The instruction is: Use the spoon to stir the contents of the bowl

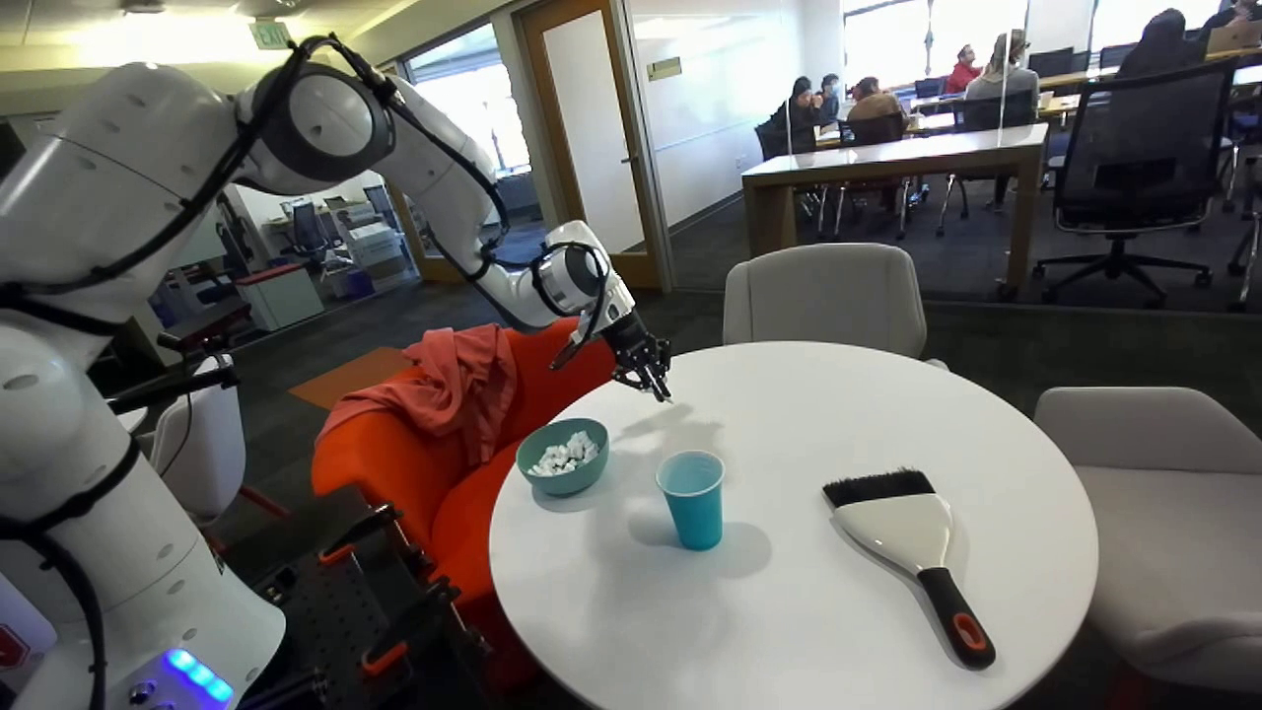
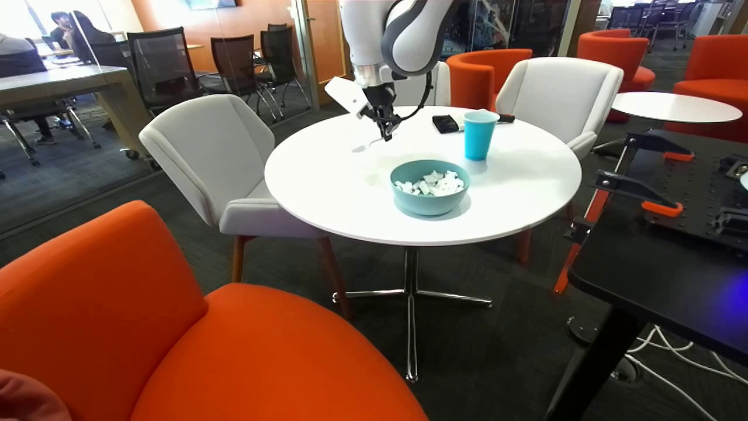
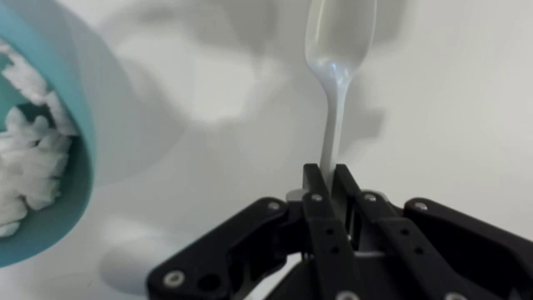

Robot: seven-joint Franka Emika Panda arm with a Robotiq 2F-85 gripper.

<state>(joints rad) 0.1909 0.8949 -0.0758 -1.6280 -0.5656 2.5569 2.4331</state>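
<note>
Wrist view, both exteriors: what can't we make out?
Wrist view: white, glossy spoon, tip cut off by top edge, handle end hidden by the black hand.
Wrist view: round teal bowl, left part cut off by left edge.
Both exterior views: bright blue tapered cup, inside bottom hidden by its near wall.
In an exterior view: white, black-bristled brush, middle hidden by that cup.

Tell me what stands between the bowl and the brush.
The blue cup stands between the bowl and the brush, as an exterior view shows.
</note>
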